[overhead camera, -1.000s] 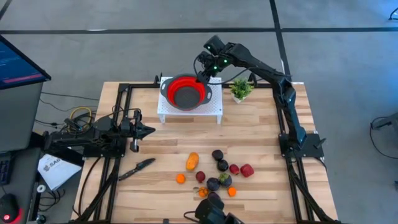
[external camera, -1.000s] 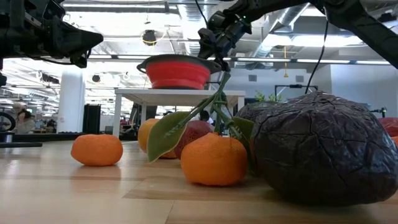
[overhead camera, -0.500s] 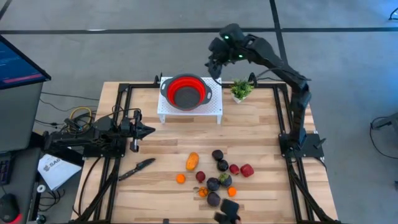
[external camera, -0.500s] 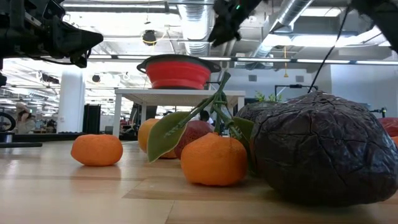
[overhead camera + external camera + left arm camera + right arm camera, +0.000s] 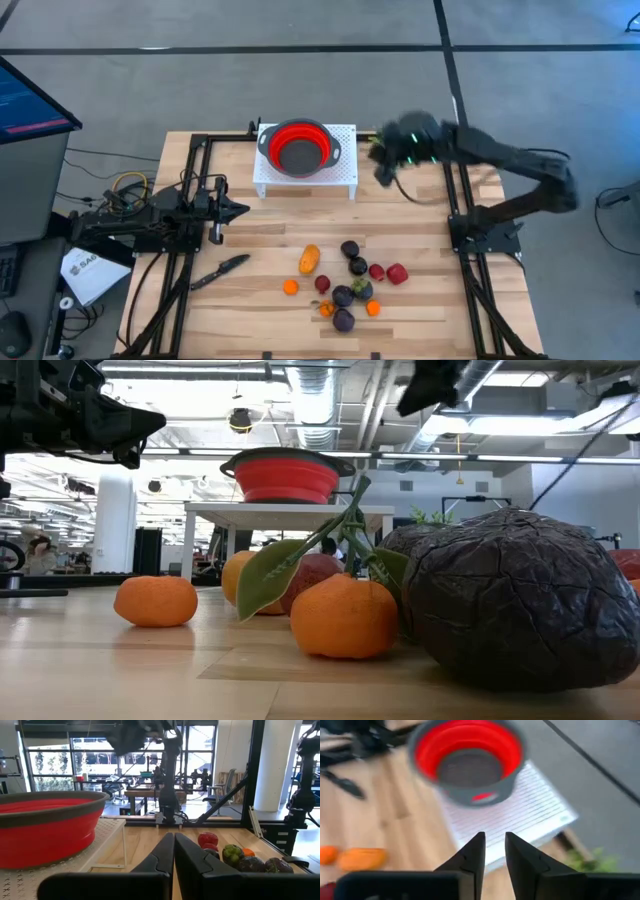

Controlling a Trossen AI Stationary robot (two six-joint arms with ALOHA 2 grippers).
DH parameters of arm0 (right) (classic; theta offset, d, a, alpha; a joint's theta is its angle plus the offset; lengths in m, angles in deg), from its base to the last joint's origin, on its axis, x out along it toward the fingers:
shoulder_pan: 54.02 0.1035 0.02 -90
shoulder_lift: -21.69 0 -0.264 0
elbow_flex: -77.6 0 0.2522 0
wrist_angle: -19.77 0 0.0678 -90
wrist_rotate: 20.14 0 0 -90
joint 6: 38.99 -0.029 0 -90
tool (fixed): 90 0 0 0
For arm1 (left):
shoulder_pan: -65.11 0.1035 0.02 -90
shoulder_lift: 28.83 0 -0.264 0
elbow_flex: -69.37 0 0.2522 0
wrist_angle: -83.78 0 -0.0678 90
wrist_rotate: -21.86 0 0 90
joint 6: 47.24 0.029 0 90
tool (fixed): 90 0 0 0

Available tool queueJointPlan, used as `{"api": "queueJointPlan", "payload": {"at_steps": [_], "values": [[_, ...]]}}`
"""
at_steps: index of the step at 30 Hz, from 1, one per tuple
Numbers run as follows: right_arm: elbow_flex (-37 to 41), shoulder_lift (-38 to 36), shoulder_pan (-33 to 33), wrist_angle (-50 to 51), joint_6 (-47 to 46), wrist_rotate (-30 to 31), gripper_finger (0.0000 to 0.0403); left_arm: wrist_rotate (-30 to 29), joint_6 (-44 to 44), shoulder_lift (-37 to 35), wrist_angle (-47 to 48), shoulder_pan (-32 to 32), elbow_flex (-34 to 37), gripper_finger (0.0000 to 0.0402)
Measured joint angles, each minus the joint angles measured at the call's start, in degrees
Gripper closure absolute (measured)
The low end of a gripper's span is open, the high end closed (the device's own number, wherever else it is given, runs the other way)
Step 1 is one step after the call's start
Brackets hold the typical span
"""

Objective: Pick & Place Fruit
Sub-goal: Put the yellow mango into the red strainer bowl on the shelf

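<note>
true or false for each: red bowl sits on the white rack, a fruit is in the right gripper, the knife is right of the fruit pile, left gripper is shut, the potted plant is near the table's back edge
1. The red bowl sits on the white rack. True.
2. The right gripper holds a fruit. False: nothing shows between its fingers, which stand slightly apart above the table.
3. The black knife lies right of the fruit pile in the high view. False: it lies to the pile's left, near the left arm.
4. The left gripper is shut. True: its fingers are pressed together with nothing between them.
5. The potted plant stands near the table's back edge. True, beside the rack.
</note>
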Motion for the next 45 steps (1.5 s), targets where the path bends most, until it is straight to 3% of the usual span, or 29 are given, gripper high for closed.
{"api": "queueJointPlan", "payload": {"at_steps": [5, 10, 15, 24, 26, 31, 35, 40, 45], "values": [[18.88, -9.56, 12.11, -17.5, -8.79, 0.13, 0.0343, -0.02, 0.0, 0.0, -0.02, -0.02, 0.0, 0.0394], [33.69, -9.94, 22.05, -40.3, -9.45, 0.04, 0.0343, -0.02, 0.0, 0.0, -0.02, -0.01, 0.0, 0.0394], [42.18, -1.4, 26.03, -62.67, -10.9, 0.02, 0.0343, 0.0, 0.0, 0.0, -0.02, 0.0, 0.0, 0.0394], [43.23, 19.29, 28.05, -87.09, -11.99, 1.32, 0.033, 0.0, 0.0, 0.0, -0.46, -0.02, 0.0, 0.0394], [43.28, 23.65, 29.66, -93.17, -11.84, 6.04, 0.0323, 0.0, -0.02, 0.02, -1.33, 0.0, 0.0, 0.0394], [43.63, 33.54, 33.6, -110.19, -8.98, 24.56, 0.0315, 0.0, -0.26, 0.24, -4.72, -0.02, 0.0, 0.0394], [43.63, 36.62, 35.48, -118.1, -4.26, 35.53, 0.0319, -0.02, -6.88, 3.42, -13.81, -0.08, 0.0, 0.0394], [43.62, 35.61, 36.88, -119.58, 2.8, 46.22, 0.0327, -4.26, -11.96, 17.65, -15.85, -4.13, -0.6, 0.0399], [43.61, 34.31, 39.04, -119.12, 8.09, 46.86, 0.0331, -11.99, -14.12, 39.14, -16.02, -12.81, -7.2, 0.04]]}}
